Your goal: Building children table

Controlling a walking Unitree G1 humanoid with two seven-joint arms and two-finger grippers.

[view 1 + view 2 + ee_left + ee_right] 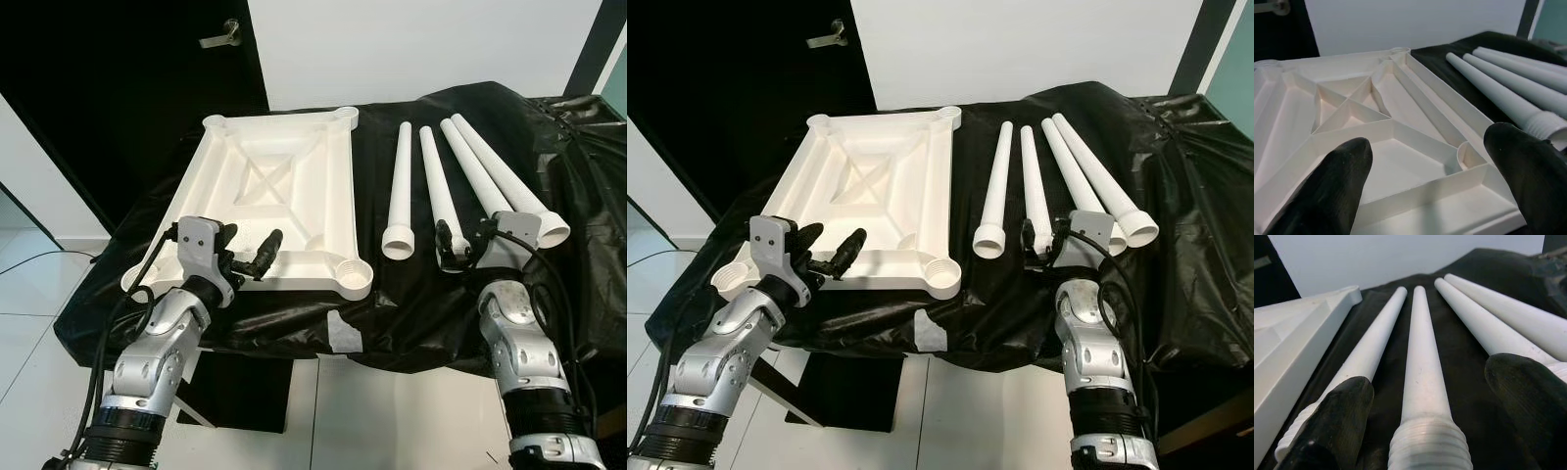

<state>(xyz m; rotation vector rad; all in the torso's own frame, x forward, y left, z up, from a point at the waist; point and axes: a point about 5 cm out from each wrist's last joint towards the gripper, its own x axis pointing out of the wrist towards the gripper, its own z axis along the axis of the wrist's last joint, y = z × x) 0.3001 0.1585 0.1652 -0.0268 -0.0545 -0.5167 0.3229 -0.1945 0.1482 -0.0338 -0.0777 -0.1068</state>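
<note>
So there's a desk (411,323) draped in black cloth (578,186), and the kids' table parts are all laid out on it. The white tabletop (279,186) is lying upside down on the robot's left half of the desk, ribbed underside facing up, with a round threaded socket at each corner. The near-right socket (355,270) is easy to spot.

To the right of the tabletop are four white legs (402,186) lying side by side on the cloth, wide threaded ends pointing toward the robot, narrow ends pointing away. The two on the right angle off a bit and sit touching or almost touching each other.

The left end effector (250,250) hovers over the near edge of the tabletop with its fingers (1342,171) spread apart, nothing between them. In the left wrist view you're looking right across the ribs through the gap.

The right end effector (460,247) is at the near end of the second leg (1420,357) from the left, fingers apart and sitting either side of its threaded end (1427,448). Can't tell whether they're actually touching it.

Behind the desk there's a white wall (421,49) and a dark door (127,88) with a metal handle (220,36).
</note>
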